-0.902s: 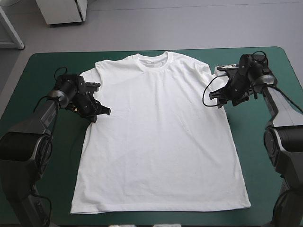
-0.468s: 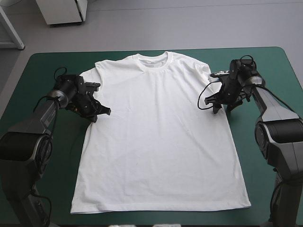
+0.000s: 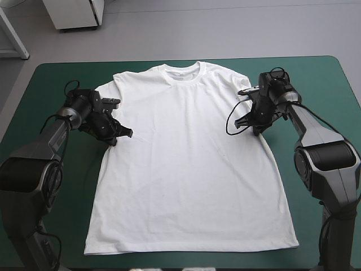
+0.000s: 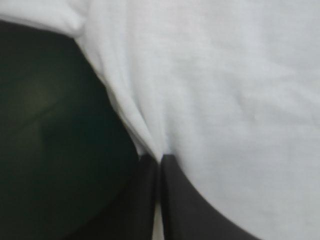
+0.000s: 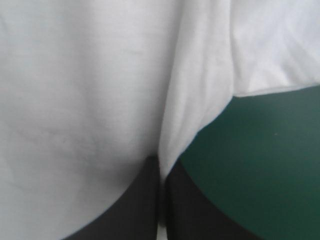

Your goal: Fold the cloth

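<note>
The white short-sleeved T-shirt [image 3: 186,169] lies flat on the teal-green table cover [image 3: 51,84], no fold made yet, the left gripper [image 3: 123,134] pinching its side at 9 o'clock and the right gripper [image 3: 251,121] pinching at 3 o'clock.

readable text: none that I can make out, in any of the three views
T-shirt [image 3: 186,169]: plain white up close and from above, no print, brand or number legible
teal-green cover [image 3: 321,79]: bare colour, no lettering or sign to read
</note>
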Robot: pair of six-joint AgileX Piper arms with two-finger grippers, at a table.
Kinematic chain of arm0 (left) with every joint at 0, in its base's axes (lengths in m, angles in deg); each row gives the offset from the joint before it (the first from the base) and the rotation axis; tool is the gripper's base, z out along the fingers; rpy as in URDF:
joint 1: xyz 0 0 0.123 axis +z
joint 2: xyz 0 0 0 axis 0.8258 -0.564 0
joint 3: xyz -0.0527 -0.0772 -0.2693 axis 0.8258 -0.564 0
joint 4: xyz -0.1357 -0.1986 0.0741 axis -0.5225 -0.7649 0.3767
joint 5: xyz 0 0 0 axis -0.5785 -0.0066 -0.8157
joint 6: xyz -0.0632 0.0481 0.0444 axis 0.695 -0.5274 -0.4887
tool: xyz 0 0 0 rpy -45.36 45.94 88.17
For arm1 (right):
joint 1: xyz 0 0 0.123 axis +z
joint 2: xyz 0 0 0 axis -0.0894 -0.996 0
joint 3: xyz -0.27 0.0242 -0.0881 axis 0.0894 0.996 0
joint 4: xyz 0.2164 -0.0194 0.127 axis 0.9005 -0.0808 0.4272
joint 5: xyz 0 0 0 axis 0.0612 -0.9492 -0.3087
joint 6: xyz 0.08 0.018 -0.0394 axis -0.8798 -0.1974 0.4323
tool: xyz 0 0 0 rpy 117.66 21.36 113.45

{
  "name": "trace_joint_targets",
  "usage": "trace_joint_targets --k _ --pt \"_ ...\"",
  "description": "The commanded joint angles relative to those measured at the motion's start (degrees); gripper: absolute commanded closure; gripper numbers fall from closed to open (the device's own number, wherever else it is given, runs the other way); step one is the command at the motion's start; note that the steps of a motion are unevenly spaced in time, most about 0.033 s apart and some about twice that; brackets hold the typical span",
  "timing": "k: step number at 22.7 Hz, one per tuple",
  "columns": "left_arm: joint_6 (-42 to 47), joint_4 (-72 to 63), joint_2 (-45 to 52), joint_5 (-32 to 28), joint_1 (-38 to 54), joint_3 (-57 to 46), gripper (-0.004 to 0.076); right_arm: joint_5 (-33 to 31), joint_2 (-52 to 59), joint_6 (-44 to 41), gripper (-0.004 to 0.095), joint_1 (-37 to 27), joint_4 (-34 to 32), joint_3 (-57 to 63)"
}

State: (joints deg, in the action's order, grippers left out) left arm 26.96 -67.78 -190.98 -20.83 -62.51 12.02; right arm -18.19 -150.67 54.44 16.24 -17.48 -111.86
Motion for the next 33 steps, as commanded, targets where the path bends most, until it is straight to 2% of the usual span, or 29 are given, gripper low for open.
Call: trace_joint_targets --k 1,6,12,16,20,23,28,31,33 --pt "0.09 -6.21 1.65 0.14 -0.86 0.44 0.0733 0.03 -1.39 -0.35 0.0921 1.22 5.36 0.43" --pt "-0.45 -4.45 5.56 1.13 -0.86 3.91 0.0733 0.03 2.6 -0.35 0.0921 0.73 4.48 -1.47" --pt "1.3 -2.11 11.94 5.16 -0.86 11.27 0.0733 0.25 12.05 -0.35 0.0921 -1.39 4.58 -4.96" --pt "2.33 1.73 20.67 5.92 -0.86 17.85 0.0733 0.25 22.59 -0.35 0.0921 -5.1 4.85 -8.91" --pt "2.33 1.83 28.44 5.53 -0.86 23.22 0.0733 0.63 32.48 -0.11 0.0921 -8.21 8.41 -12.96" --pt "2.33 1.28 32.52 3.97 -0.86 26.23 0.0733 3.39 37.49 -0.11 0.0921 -8.57 10.26 -17.15" --pt "1.89 -2.64 33.38 1.26 -0.86 29.16 0.0733 5.51 38.23 1.04 0.0921 -8.57 15.63 -23.57" --pt "0.61 -3.03 32.06 -8.27 -0.86 29.39 0.0733 16.39 37.26 1.42 0.0921 -8.57 15.81 -24.28" --pt "0.61 -3.41 29.6 -12.51 -0.86 29.64 0.0733 20.16 35.1 2.94 0.0921 -8.57 15.55 -24.32"
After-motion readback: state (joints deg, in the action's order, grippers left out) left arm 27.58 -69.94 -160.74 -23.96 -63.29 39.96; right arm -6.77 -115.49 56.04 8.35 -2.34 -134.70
